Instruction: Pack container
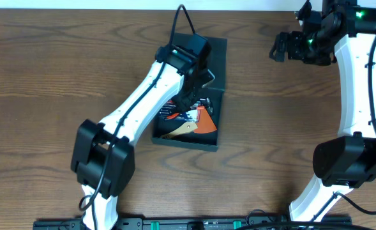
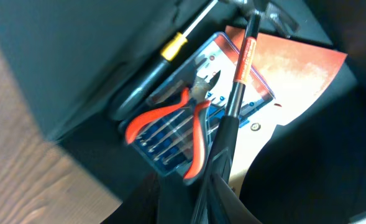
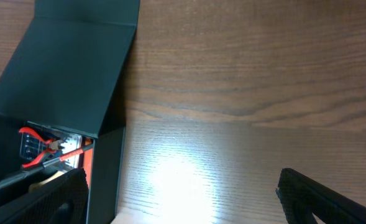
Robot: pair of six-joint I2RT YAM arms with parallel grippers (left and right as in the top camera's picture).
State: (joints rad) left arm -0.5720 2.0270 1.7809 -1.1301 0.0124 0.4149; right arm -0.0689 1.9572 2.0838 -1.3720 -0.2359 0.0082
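Observation:
The dark container stands open at mid-table, its flap lid folded back. My left gripper reaches down into it. In the left wrist view it is shut on the black handle of a hammer with a red neck. The hammer lies across red-handled pliers and a blue bit case. A yellow-and-black screwdriver and an orange scraper also lie inside. My right gripper is open and empty, raised at the far right, apart from the box.
In the right wrist view the container sits at the left with its lid tilted back. Bare wooden table lies between the right gripper's fingers. A black rail runs along the table's front edge.

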